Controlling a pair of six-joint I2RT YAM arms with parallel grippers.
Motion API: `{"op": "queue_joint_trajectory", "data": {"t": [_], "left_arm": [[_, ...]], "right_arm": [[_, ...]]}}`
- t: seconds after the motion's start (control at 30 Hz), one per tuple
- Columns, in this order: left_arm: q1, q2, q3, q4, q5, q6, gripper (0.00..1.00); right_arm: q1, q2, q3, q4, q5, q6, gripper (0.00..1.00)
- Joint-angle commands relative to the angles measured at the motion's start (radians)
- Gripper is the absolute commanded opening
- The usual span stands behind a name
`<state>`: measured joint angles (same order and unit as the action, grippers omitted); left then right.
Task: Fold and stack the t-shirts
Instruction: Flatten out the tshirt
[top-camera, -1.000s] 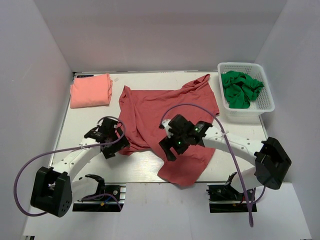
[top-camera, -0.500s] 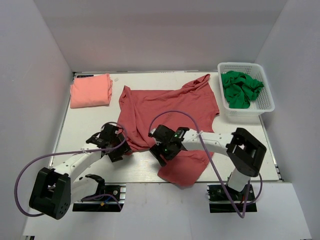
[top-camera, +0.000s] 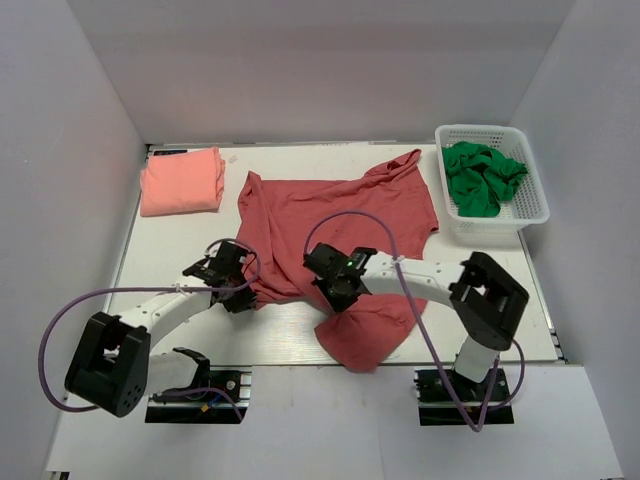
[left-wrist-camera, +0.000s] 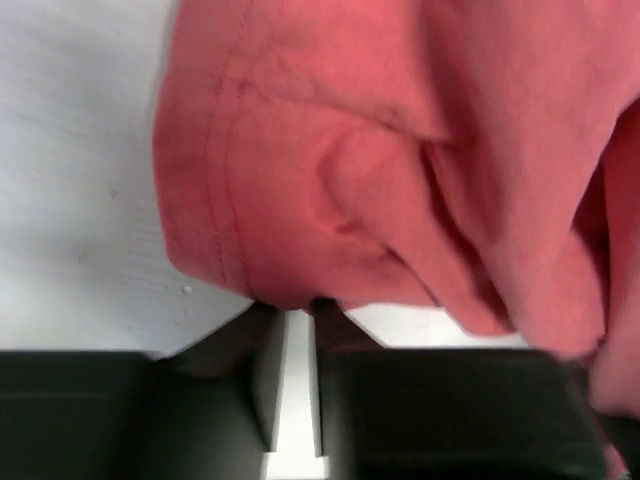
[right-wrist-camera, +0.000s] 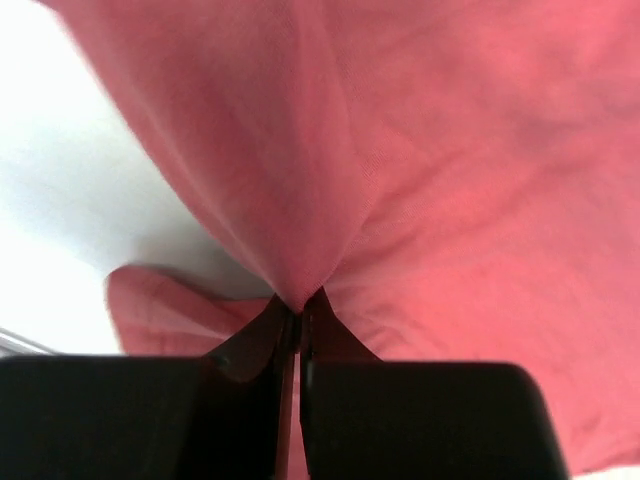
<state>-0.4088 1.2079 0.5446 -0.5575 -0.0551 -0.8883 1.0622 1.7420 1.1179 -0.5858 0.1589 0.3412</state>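
Change noted over the last second: both sets of jaws have gone from wide to drawn in, and the right arm has lowered to the cloth. The right gripper is now clenched on a pinch of the brick-red t-shirt. Its wrist view shows the fabric gathered into a peaked tuck at the closed tips of the right gripper, with creases running up from that point. The left gripper sits at the shirt's near-left hem. In its wrist view the left gripper has narrowed to a slim slot with the stitched hem edge caught at the tips, which I judge a grasp on the hem, though a light one. Judgement: two holds are set along the near edge, so the fold can begin, but none is yet made. The shirt lies mid-table, spread but rumpled, collar toward the far right and one lobe trailing to the near edge. The salmon-pink t-shirt lies folded at the far-left corner, well apart — the likely base of the stack. A basket at far right holds a green cloth.
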Motion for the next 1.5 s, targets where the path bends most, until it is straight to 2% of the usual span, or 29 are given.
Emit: {"op": "queue_joint_trajectory", "data": {"t": [0.0,0.03,0.07,0.2,0.4,0.7,0.8,0.9,1.0,1.1,1.17,1.2,1.27,1.33,1.37,1.4,1.43,1.47], "left_arm": [[-0.004,0.024,0.008,0.03,-0.097,0.006,0.23],[-0.004,0.036,0.018,0.03,-0.11,0.006,0.01],[-0.004,0.051,0.035,0.03,-0.123,0.006,0.0],[-0.004,0.076,0.109,0.004,-0.228,0.006,0.0],[-0.004,0.039,0.214,-0.087,-0.373,0.006,0.0],[0.018,-0.021,0.434,-0.55,-0.612,-0.136,0.0],[0.018,-0.071,0.529,-0.656,-0.695,-0.155,0.0],[0.018,-0.11,0.609,-0.668,-0.772,-0.124,0.0],[0.018,-0.119,0.672,-0.693,-0.834,-0.106,0.0],[0.018,-0.11,0.683,-0.748,-0.859,-0.139,0.0],[0.018,-0.1,0.663,-0.795,-0.848,-0.211,0.0],[0.018,-0.088,0.654,-0.85,-0.826,-0.243,0.0],[0.027,-0.097,0.605,-0.851,-0.772,-0.233,0.0],[0.027,-0.146,0.566,-0.851,-0.668,-0.233,0.0],[0.027,-0.165,0.554,-0.835,-0.625,-0.21,0.0],[0.027,-0.18,0.554,-0.838,-0.562,-0.201,0.01],[0.018,-0.192,0.554,-0.851,-0.551,-0.201,0.26],[0.018,-0.221,0.564,-0.851,-0.537,-0.186,0.64]], "right_arm": [[-0.037,-0.114,0.037,-0.054,0.028,0.007,0.0],[-0.047,-0.128,0.06,-0.099,0.031,0.001,0.0],[-0.079,-0.133,0.083,-0.112,0.043,-0.026,0.0],[-0.157,-0.168,0.134,-0.181,0.051,-0.094,0.0],[-0.272,-0.226,0.186,-0.235,-0.039,-0.165,0.0],[-0.357,-0.249,0.161,-0.253,-0.088,-0.205,0.0],[-0.361,-0.26,0.145,-0.247,-0.148,-0.243,0.0],[-0.363,-0.28,0.114,-0.237,-0.216,-0.275,0.0],[-0.354,-0.28,0.102,-0.235,-0.377,-0.333,0.0],[-0.343,-0.286,0.06,-0.183,-0.592,-0.392,0.01],[-0.318,-0.27,0.04,-0.163,-0.659,-0.409,0.08],[-0.305,-0.263,0.034,-0.166,-0.659,-0.412,0.1],[-0.272,-0.231,0.014,-0.183,-0.636,-0.413,0.14],[-0.262,-0.205,0.013,-0.212,-0.628,-0.424,0.23],[-0.249,-0.202,0.007,-0.218,-0.616,-0.426,0.31],[-0.248,-0.205,0.005,-0.223,-0.611,-0.424,0.37],[-0.249,-0.214,-0.001,-0.224,-0.598,-0.421,0.44],[-0.251,-0.231,-0.003,-0.226,-0.596,-0.423,0.52]]}}
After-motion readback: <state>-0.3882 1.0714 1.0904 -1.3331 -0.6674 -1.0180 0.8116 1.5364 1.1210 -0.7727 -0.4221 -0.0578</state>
